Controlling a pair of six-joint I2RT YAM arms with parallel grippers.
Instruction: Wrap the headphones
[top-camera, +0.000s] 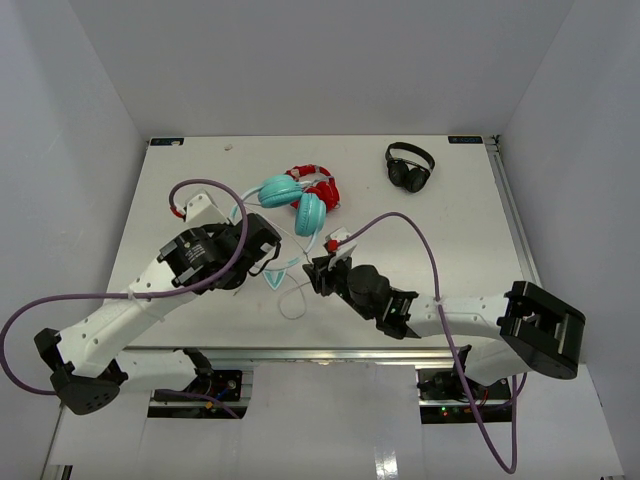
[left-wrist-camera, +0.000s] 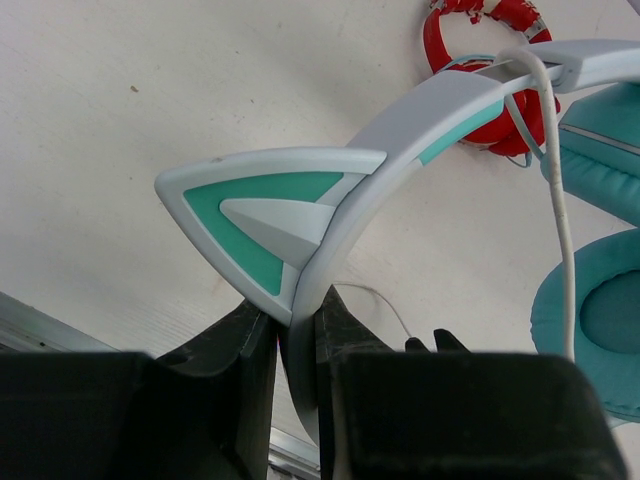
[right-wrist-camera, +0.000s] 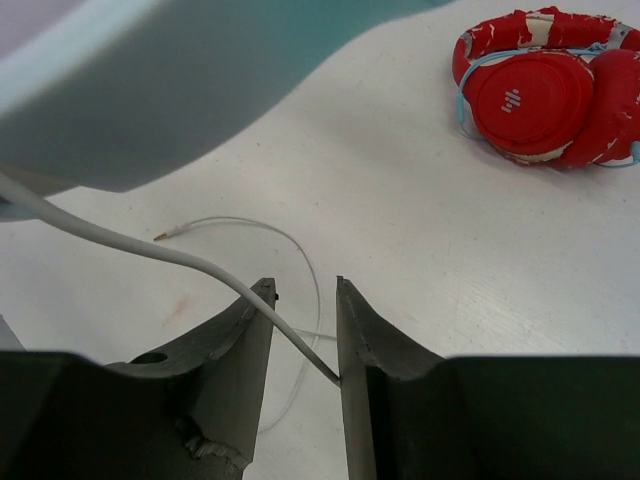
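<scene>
We pinch the headband (left-wrist-camera: 420, 120) in the shut left claw (left-wrist-camera: 295, 320) to steady the headphones (top-camera: 280, 190), at 9 o'clock from the middle of the surface (top-camera: 470, 220), while the right claw (right-wrist-camera: 303, 300) stands parted, loosely straddling the cable (right-wrist-camera: 150, 250) for winding.

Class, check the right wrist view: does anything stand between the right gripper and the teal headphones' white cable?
Nothing visible does. The white cable runs through the gap between the right gripper's parted fingers and meets one inner face. The red headphones lie well off to the side.
</scene>
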